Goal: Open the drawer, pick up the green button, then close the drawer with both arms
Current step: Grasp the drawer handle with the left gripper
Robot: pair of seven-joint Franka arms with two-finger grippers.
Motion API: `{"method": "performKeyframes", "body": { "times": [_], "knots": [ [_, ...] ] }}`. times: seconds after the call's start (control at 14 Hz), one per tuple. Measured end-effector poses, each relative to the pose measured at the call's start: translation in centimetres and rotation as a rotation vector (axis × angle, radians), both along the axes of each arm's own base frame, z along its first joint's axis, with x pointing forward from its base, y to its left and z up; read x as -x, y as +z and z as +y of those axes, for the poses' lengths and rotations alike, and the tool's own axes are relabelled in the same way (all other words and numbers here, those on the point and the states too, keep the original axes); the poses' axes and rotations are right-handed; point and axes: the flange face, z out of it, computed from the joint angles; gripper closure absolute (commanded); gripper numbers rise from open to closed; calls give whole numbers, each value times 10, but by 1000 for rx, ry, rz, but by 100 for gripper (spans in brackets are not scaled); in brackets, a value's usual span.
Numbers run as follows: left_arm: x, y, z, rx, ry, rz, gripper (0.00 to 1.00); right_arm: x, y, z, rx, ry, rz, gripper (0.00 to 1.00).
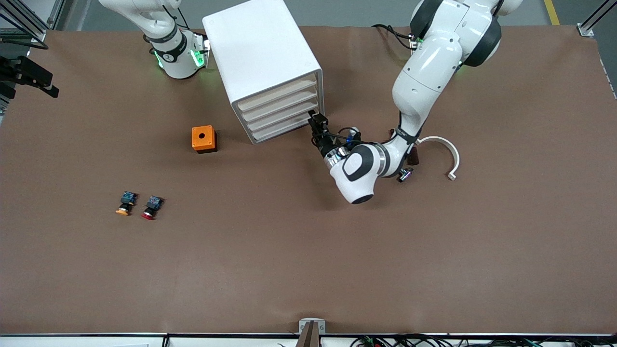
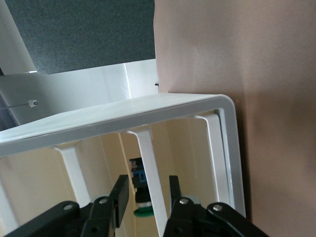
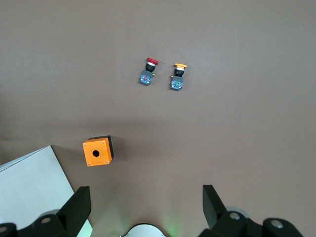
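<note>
- White plastic cabinet (image 1: 262, 58) is seen standing on the brown desk (image 1: 308, 250), with four shallow drawers stacked in its front, all shut or nearly so.
- Left gripper (image 1: 316, 126) is placed at the corner of the drawer front toward the left arm's end of the desk, low on the stack.
- In the left wrist view the jaws are seen partly closed around a thin white drawer front edge (image 2: 150, 177), one finger on each side; contact cannot be confirmed.
- Green-capped button (image 2: 140, 197) is glimpsed inside the cabinet, between the fingers and just past the strip, mostly hidden.
- Drawer (image 1: 284, 126) is judged light, stiff and smooth; the thin front edge is the natural hold, and a straight pull is likely needed to avoid dragging the cabinet.
- Button is judged tiny and light, easily knocked; its blue-black body is the better place to pinch.
- Right gripper (image 3: 143, 207) waits high over the desk near the orange box and buttons, jaws spread wide and holding nothing.
- Orange box (image 1: 203, 138) and the orange-capped button (image 1: 126, 203) and red-capped button (image 1: 152, 206) lie nearer the front camera, untouched.
</note>
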Motion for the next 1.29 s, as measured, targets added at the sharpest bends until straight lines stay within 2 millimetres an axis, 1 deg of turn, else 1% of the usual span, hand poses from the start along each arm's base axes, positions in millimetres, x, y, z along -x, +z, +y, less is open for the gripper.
{"method": "performKeyframes", "body": {
  "times": [0.21, 0.36, 0.5, 0.57, 0.64, 0.72, 0.93, 1.0, 1.29],
  "knots": [
    [20, -3, -15, -8, -41, 15, 60, 0, 0, 0, 0, 0, 0, 0],
    [36, -5, -26, -19, -78, 38, 60, 0, 0, 0, 0, 0, 0, 0],
    [50, -9, -33, -30, -105, 55, 61, 0, 0, 0, 0, 0, 0, 0],
    [55, -12, -35, -34, -114, 63, 62, 0, 0, 0, 0, 0, 0, 0],
    [60, -14, -35, -38, -122, 74, 67, 0, 0, 0, 0, 0, 0, 0],
    [63, -16, -34, -42, -127, 83, 73, 0, 0, 0, 0, 0, 0, 0],
    [66, -20, -32, -58, -128, 97, 85, 0, 0, -2, 0, -3, -1, 0],
    [66, -20, -32, -59, -128, 98, 87, 0, 0, -2, 0, -4, -3, 0],
    [64, -21, -29, -64, -122, 96, 87, 0, 0, 0, 0, 1, -3, 0]
  ]
}}
